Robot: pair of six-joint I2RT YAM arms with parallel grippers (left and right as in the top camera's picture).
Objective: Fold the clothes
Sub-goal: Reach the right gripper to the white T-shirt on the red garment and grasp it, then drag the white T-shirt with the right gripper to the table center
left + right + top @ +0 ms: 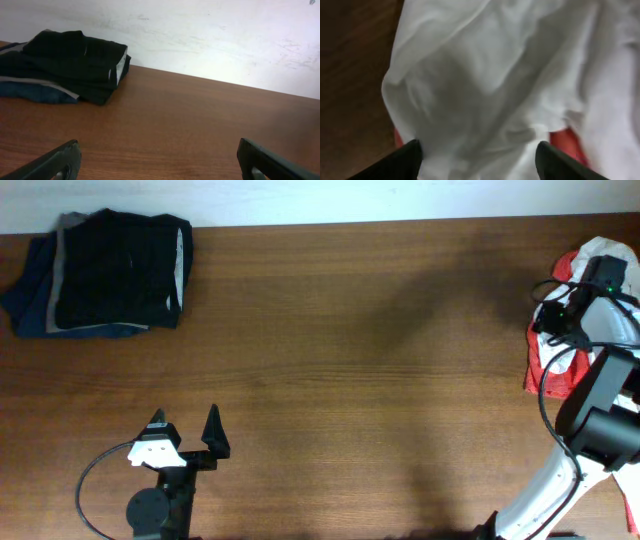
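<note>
Overhead: white shirt (612, 248) heaped on red garment (535, 365), table (350, 330) right edge | right gripper (479, 152) over it; jaws apart; seemingly not pinched yet | left gripper (185, 418) wide apart | risk: pinch grabs red garment too; both lift

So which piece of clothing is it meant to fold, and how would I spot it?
Look to the right-hand edge of the wooden table, where loose cloth lies heaped. The white shirt is the crumpled top layer there. It is plain white and wrinkled, lying over a red garment, unlike the dark folded stack at the far left.
</note>
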